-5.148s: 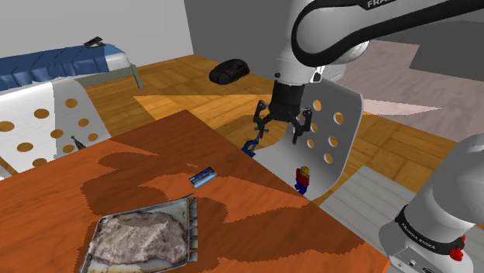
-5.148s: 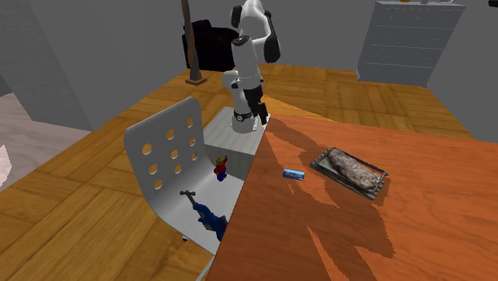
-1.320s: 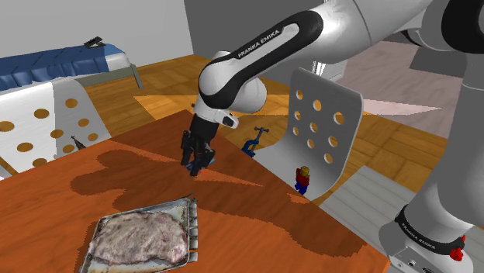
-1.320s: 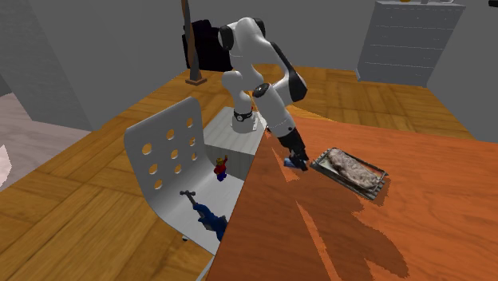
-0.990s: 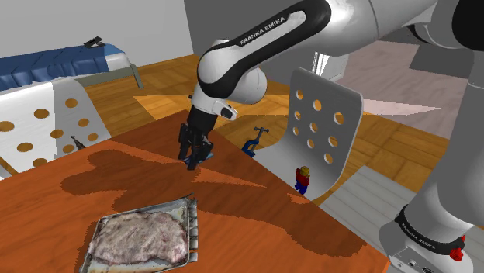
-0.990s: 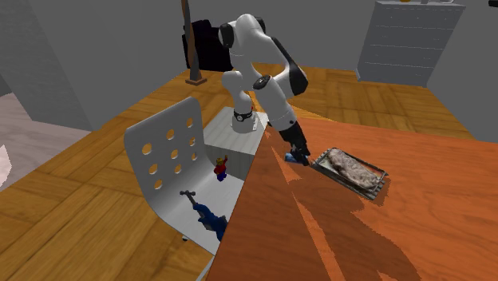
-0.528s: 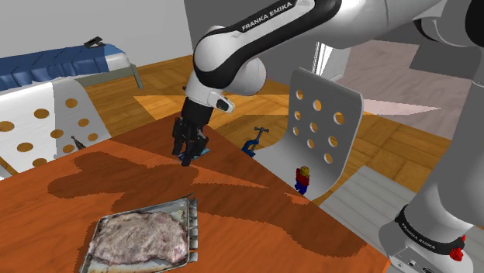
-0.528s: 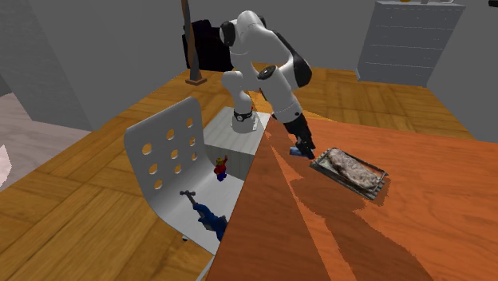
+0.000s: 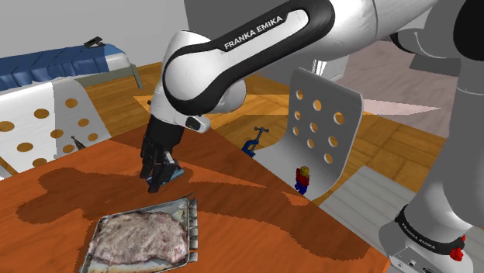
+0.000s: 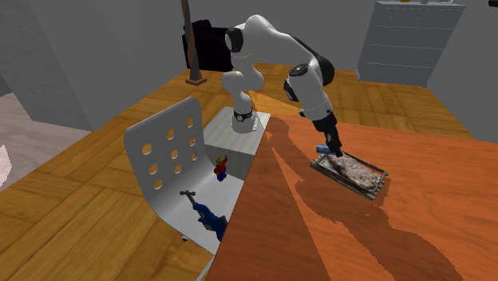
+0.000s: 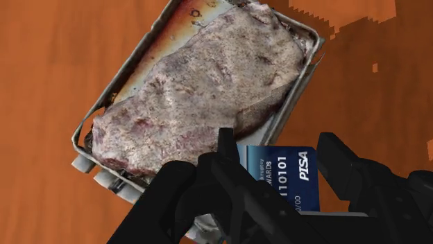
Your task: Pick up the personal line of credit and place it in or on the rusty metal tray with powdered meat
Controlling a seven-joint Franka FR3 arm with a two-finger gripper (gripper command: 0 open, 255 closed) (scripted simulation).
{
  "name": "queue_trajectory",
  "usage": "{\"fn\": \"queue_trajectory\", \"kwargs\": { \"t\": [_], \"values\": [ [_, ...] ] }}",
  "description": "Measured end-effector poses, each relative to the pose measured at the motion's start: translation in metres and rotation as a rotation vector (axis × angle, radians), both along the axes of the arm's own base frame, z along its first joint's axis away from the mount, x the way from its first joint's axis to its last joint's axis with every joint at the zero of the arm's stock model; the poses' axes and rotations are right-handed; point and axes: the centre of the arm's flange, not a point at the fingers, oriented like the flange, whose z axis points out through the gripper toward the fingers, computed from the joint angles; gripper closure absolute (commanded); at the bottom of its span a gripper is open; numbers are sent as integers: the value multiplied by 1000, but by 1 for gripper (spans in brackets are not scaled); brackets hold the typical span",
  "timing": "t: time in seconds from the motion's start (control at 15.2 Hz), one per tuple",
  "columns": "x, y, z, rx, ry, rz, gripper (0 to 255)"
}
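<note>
The credit card (image 11: 286, 179) sat clasped in the gripper (image 9: 157, 180), above the table (image 11: 41, 69) just beside the tray (image 11: 121, 75); meat (image 11: 201, 83) lay in the tray.

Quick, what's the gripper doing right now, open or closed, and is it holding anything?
Gripper: closed, holding the blue card.

Perforated chair (image 9: 349, 101), toy figure (image 9: 302, 178), blue clamp (image 9: 251, 145)

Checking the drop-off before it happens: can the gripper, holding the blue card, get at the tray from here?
Probably yes. The gripper, shut on the blue card, hangs beside the edge of the tray with nothing between them. The meat covers most of the tray, so the card would likely land on it.
</note>
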Motion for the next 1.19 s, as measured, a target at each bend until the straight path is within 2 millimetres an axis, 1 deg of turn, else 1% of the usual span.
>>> {"fn": "queue_trajectory", "kwargs": {
  "t": [0.07,0.2,0.33,0.46,0.53,0.66,0.79,1.19],
  "values": [
    [-4,12,1,0,0,-1,255],
    [-18,38,5,0,0,0,255],
    [-26,58,3,0,0,0,255],
    [-34,84,8,0,0,-1,255],
    [-37,92,7,0,0,-1,255],
    [-43,100,2,0,0,-1,255],
    [-43,103,-9,0,0,-2,255],
    [-44,103,-40,-1,1,-2,255]
  ]
}}
